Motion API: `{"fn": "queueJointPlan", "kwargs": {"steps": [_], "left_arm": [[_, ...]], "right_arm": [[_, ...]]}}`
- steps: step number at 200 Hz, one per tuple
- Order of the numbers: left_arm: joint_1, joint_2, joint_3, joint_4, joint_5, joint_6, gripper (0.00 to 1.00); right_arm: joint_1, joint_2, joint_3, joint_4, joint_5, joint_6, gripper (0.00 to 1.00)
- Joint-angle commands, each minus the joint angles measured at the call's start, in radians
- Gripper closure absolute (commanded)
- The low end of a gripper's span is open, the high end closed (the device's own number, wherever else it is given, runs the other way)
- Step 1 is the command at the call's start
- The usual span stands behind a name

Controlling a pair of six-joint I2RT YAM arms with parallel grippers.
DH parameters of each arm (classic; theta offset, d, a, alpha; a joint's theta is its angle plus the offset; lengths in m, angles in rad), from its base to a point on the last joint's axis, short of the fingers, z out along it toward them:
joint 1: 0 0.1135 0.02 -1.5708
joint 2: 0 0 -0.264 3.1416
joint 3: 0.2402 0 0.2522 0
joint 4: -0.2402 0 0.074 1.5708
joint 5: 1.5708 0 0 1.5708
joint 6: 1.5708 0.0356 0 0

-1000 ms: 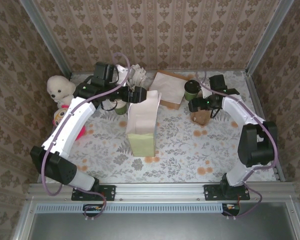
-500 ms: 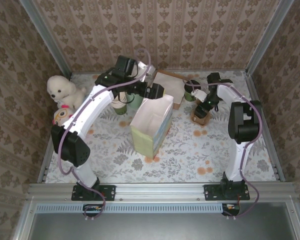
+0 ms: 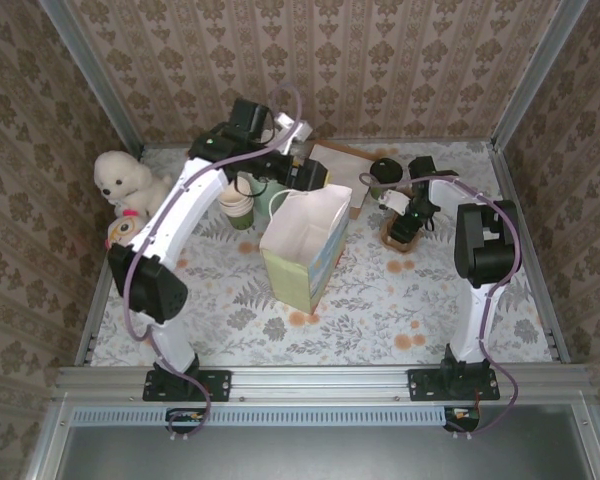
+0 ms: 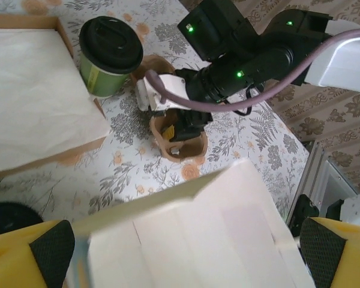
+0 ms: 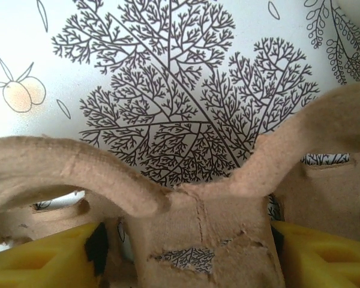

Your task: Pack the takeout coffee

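- Coffee cup (image 3: pixel 384 173): green, black lid on. It stands upright on the worktop (image 3: pixel 380 300) near the far edge, right of middle, and is not in any container.
- Flat brown box (image 3: pixel 332 172): just left of the cup, with a white paper sheet lying in it.
- Brown pulp cup carrier (image 3: pixel 398 236): on the worktop just nearer than the cup. The left wrist view shows something yellow in one pocket, under the right gripper.
- Right gripper (image 3: pixel 407 213): down on the carrier. In the right wrist view its yellow fingers (image 5: pixel 324 258) sit apart on either side of the carrier's middle wall. Cannot tell whether they squeeze it.
- Paper bag (image 3: pixel 305 250): stands mid-worktop, turned at an angle to the edges. Its mouth is open upward and the pale inner walls show.
- Left gripper (image 3: pixel 313 177): at the bag's far rim, jaws wide apart, with the rim running between the fingers (image 4: pixel 30 252). Cannot tell if they touch it.
- Stack of lidless cups (image 3: pixel 237 206): left of the bag's far side, cream insides.
- White plush dog (image 3: pixel 120 177): toward the far-left corner.
- One second ago the bag stood square to the edges and slightly further left. Now it is rotated and shifted right.
- Since then the left arm has swung in toward the far middle, and the right arm has folded in over the carrier.
- The coffee cup, carrier and box are in the same spots as before.
- Against half a second ago, the right gripper has come down onto the carrier and turned, and the left gripper has shifted sideways.
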Motion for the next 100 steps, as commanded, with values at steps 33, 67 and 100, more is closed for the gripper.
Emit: {"fn": "queueJointPlan", "kwargs": {"steps": [33, 67, 100], "left_arm": [[0.037, -0.157, -0.109, -0.007, -0.042, 0.032, 0.0], [0.046, -0.199, -0.144, 0.001, -0.102, 0.032, 0.0], [0.052, -0.215, -0.172, 0.014, -0.126, 0.013, 0.0]], "right_arm": [[0.003, -0.101, -0.191, 0.069, 0.015, 0.051, 0.42], [0.01, -0.184, -0.276, 0.085, 0.037, 0.129, 0.43], [0.032, -0.257, -0.355, 0.083, 0.039, 0.158, 0.45]]}}
